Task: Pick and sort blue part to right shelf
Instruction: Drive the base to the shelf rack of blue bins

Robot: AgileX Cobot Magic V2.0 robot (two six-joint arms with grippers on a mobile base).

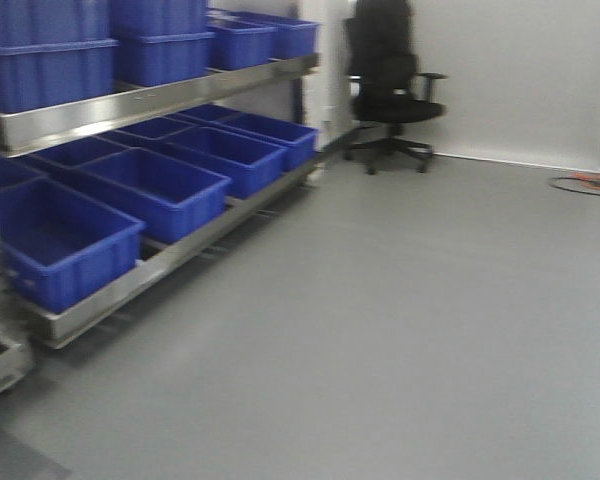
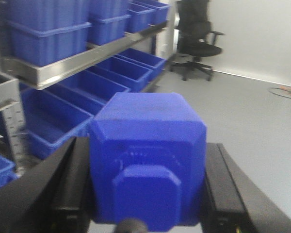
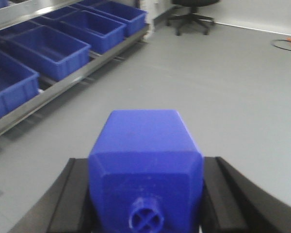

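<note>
Between left jaws, blue part (image 2: 148, 160); right jaws grip knobbed block (image 3: 145, 160); undersides hidden.

shelf (image 1: 150, 105) left | crates (image 1: 180, 215) on 2 tiers | chair (image 1: 390, 100) behind, right of shelf

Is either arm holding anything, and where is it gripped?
Both. The left end effector clamps the blue part by its two side faces; the right end effector clamps a knob-topped blue block the same way.

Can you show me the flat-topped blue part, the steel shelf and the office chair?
blue part (image 2: 148, 141), left wrist view, its near face.
steel shelf (image 1: 150, 103), front view, upper steel front bar.
office chair (image 1: 398, 108), front view, its seat.
</note>
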